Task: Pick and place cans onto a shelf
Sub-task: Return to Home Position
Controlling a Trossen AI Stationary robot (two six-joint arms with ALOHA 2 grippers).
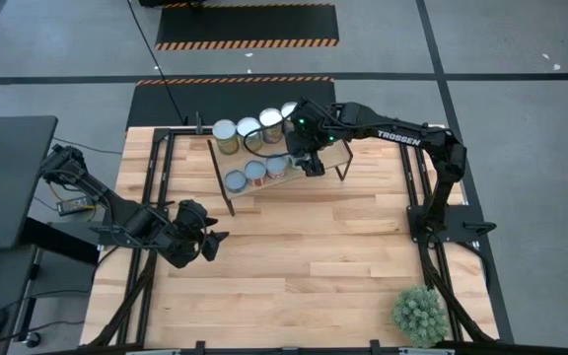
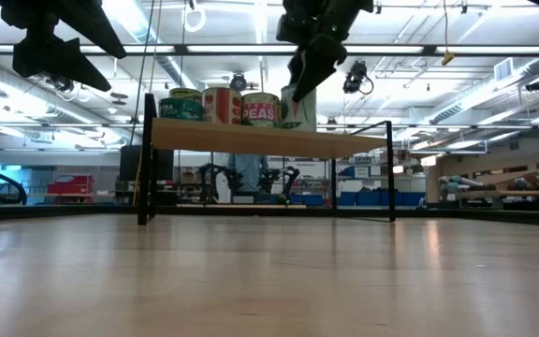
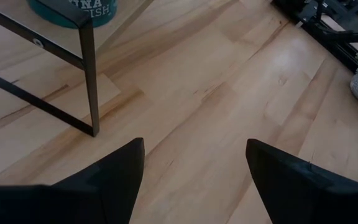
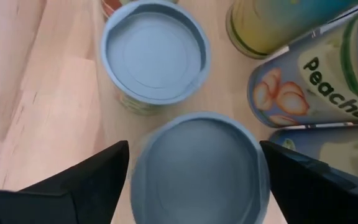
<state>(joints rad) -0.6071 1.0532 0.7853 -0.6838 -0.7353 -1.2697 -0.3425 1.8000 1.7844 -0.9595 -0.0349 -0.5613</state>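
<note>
The shelf (image 1: 264, 163), a light-wood board on a black frame, stands at the table's far side. On it stand tall cans (image 1: 248, 128) in a back row and short cans (image 1: 255, 173) in a front row. My right gripper (image 4: 194, 180) hangs open over the front row's right end, one finger on either side of a short blue-grey-topped can (image 4: 197, 168). That can stands upright on the board. My left gripper (image 1: 210, 242) waits open above the table's left part, with nothing between its fingers (image 3: 194, 180). My right gripper comes at the short can from above, slanting down, with its fingers (image 4: 104, 180) close beside the can's rim (image 4: 142, 162) on two opposite sides. Whether they touch the rim I cannot tell. The can stands upright on the shelf board.
A can labelled Peaches (image 4: 316, 87) and another short can (image 4: 154, 59) stand close around the right gripper. A shelf leg (image 3: 89, 81) is near my left gripper. A green spiky plant (image 1: 420, 314) sits at the near right corner. Bare tabletop (image 1: 314, 256) lies in front of the shelf.
</note>
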